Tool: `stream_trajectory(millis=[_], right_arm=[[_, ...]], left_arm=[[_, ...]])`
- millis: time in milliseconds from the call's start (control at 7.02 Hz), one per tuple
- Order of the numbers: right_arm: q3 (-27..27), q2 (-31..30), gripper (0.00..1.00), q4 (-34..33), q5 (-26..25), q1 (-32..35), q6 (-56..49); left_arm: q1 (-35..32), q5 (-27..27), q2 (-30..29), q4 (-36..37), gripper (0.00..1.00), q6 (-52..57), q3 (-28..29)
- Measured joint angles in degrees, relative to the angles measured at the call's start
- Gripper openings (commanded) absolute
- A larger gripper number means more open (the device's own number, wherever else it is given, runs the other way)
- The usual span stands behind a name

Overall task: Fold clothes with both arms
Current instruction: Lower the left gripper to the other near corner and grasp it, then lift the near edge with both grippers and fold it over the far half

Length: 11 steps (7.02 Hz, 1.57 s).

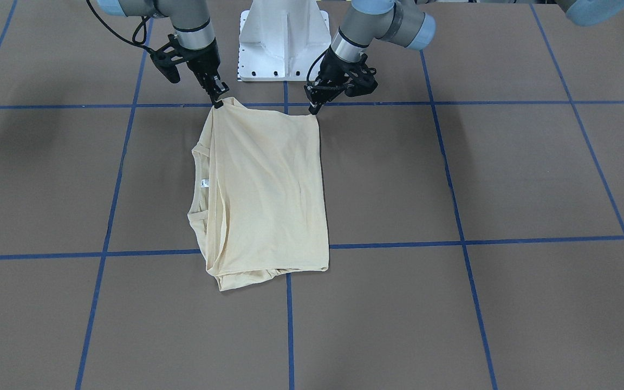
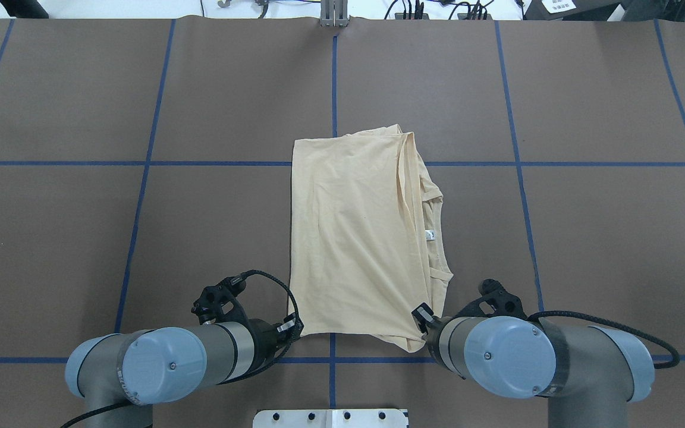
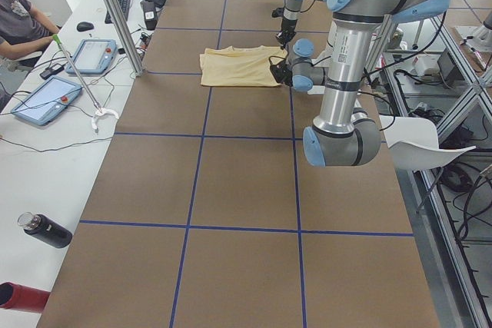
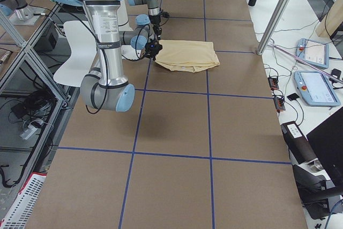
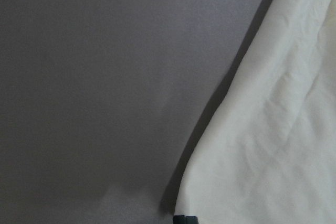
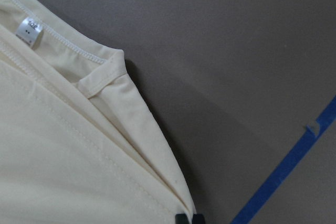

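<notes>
The pale cream-yellow T-shirt (image 1: 268,189) (image 2: 354,238) lies folded into a tall rectangle mid-table, with its neck label (image 2: 430,235) (image 6: 30,31) showing at the collar side. My left gripper (image 2: 295,330) (image 1: 312,110) is shut on the shirt's near corner away from the collar, and the fabric (image 5: 283,129) runs up from its closed fingertips (image 5: 185,219). On the collar side, my right gripper (image 2: 423,318) (image 1: 218,101) is shut on the other near corner, which is pulled up a little. The layered hems (image 6: 63,156) meet its fingertips (image 6: 189,217). The print is hidden.
The white pedestal base (image 1: 284,40) stands just behind both grippers. Blue tape lines (image 1: 463,240) grid the brown table. A person (image 3: 15,21) sits at a side bench with tablets (image 3: 46,97) and bottles (image 3: 42,230).
</notes>
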Motion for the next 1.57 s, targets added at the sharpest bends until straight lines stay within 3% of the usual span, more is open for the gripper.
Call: stream_trajectory(millis=[570, 1140, 1568], right_arm=[[4.0, -2.9, 0.0, 0.0, 1.0, -0.2, 0.1], [10.2, -4.5, 0.0, 0.0, 4.9, 2.7, 2.5], [-1.7, 6.9, 0.0, -0.3, 13.8, 17.0, -5.5]], left_arm=[[4.2, 0.1, 1.0, 9.9, 0.0, -4.1, -14.0], [3.8, -0.2, 1.1, 11.8, 0.0, -4.4, -19.2], [-5.1, -1.7, 0.4, 11.8, 0.0, 3.9, -16.6]])
